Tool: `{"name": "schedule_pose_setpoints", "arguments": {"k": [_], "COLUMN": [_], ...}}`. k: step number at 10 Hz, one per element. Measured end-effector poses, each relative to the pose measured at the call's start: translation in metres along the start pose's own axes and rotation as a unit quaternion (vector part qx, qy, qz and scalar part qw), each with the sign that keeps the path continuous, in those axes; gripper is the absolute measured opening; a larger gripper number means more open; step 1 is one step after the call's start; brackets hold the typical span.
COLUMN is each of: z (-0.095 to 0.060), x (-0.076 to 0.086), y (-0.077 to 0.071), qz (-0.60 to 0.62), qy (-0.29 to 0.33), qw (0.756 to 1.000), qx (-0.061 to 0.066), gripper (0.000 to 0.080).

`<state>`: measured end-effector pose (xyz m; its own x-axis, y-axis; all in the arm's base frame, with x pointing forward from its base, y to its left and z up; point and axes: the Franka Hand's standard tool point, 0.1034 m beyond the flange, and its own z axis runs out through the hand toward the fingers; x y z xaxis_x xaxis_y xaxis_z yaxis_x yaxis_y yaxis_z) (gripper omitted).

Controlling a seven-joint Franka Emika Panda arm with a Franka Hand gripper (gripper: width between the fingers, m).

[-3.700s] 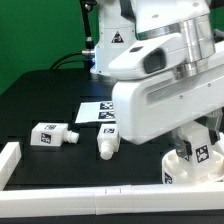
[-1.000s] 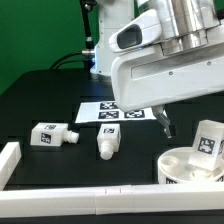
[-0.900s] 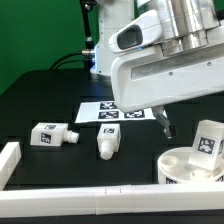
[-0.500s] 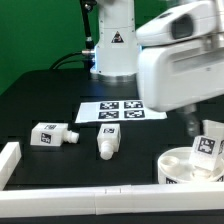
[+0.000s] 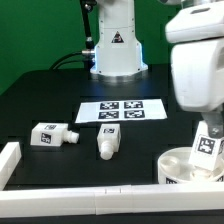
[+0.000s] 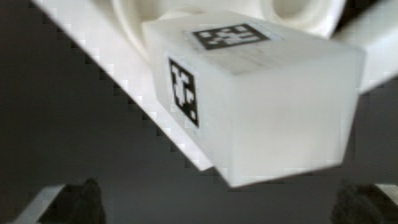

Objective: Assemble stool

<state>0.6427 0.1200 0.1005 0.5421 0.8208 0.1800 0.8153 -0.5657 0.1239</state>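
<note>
Stool work, exterior view first: seat disc (image 5: 178, 168) resting on the black table (image 5: 40, 100), one upright leg (image 5: 207, 146) planted in it, tag toward the camera. Well apart from the seat disc, toward the exterior view's left: two more legs lying flat, the nearer loose leg (image 5: 108, 143) and, beyond it, the farther loose leg (image 5: 50, 134). Behind the seat disc and off to the exterior view's left: marker board (image 5: 120, 110). On the camera's side of the seat disc: white border rail (image 5: 90, 203). Directly over the seat disc: bulky arm (image 5: 200, 60), one finger showing below it.

Wrist view next: upright leg (image 6: 258, 95) filling the picture, seat disc (image 6: 98, 40) pale behind it. Gripper (image 6: 226, 203) spread wide, dark fingertips (image 6: 75, 203) clear of the leg on either side, nothing held.

Judged as the seating of this leg, probably a grip for twisting it home:
- Centre on the leg's flat faces before closing, never on a corner.
- Keep the wrist in line with the leg's axis, to avoid tipping it or dragging the seat disc.
- Close low enough for a firm hold, yet clear of the rim.
- Turn gently, without forcing.
- Watch for the seat disc turning along with the leg.
</note>
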Motion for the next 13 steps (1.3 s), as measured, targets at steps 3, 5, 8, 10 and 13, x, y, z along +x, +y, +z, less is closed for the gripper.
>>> {"name": "schedule_pose_setpoints", "arguments": {"k": [3, 5, 8, 10, 13], "z": [0.001, -0.005, -0.005, -0.004, -0.006], "x": [-0.003, 0.001, 0.000, 0.002, 0.004], "y": [0.002, 0.006, 0.009, 0.006, -0.008], "qz": [0.015, 0.171, 0.305, 0.371, 0.589], "qy": [0.000, 0.031, 0.069, 0.069, 0.069], "qw": [1.000, 0.985, 0.950, 0.926, 0.805], "qx": [0.000, -0.005, -0.014, -0.006, 0.015], "gripper": [0.0649, 0.0649, 0.0649, 0.0649, 0.0649]}}
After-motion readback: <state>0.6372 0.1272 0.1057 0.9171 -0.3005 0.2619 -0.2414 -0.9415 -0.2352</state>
